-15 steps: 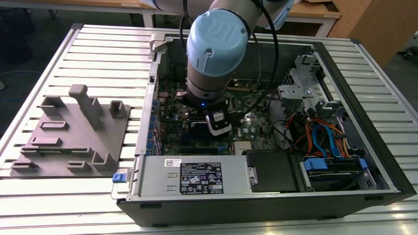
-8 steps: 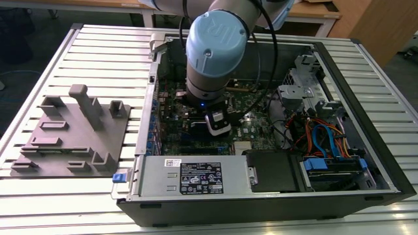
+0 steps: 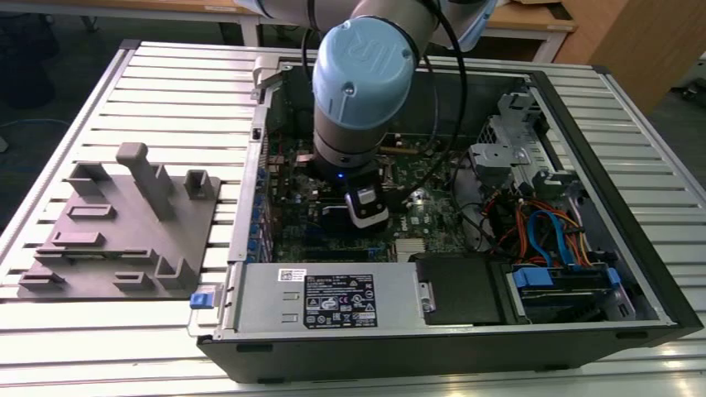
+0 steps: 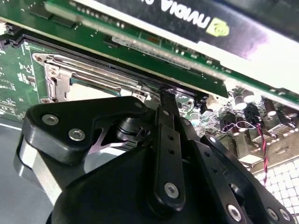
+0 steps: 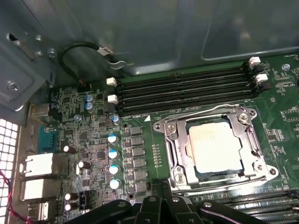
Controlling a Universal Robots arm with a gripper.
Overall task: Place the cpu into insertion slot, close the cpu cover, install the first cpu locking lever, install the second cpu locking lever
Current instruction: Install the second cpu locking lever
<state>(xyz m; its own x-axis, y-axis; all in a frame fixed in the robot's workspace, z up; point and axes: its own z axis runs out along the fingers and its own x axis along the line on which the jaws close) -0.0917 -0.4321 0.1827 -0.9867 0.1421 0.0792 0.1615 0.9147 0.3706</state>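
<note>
The pincer (image 4: 164, 95) sits low over the green motherboard (image 5: 140, 116) inside the open computer case (image 3: 617, 248). In the second wrist view its black fingers (image 4: 163, 140) run together toward 1 narrow tip with no gap showing and nothing between them, so it reads as closed and empty. That tip lies at the edge of the insertion slot (image 4: 51, 74), close to the silver frame; whether it touches the metal I cannot tell.

Just beyond the tip, in the first wrist view, the cpu (image 5: 215, 147) lies flat in the insertion slot (image 5: 170, 140), its dull silver top facing up. The cpu cover (image 5: 250, 140) is folded down around it, the chip showing through the square window. A thin wire lever (image 5: 201, 113) runs along the far edge of the frame.

Further from the pincer, past the socket, lie 4 long black memory slots (image 5: 182, 91) with white end clips.

Farthest out, in the exterior view, the case stands on a slatted worktop (image 3: 132, 83), and a grey fixture block (image 3: 121, 231) rests well apart from the pincer, at the exterior view's left.
</note>
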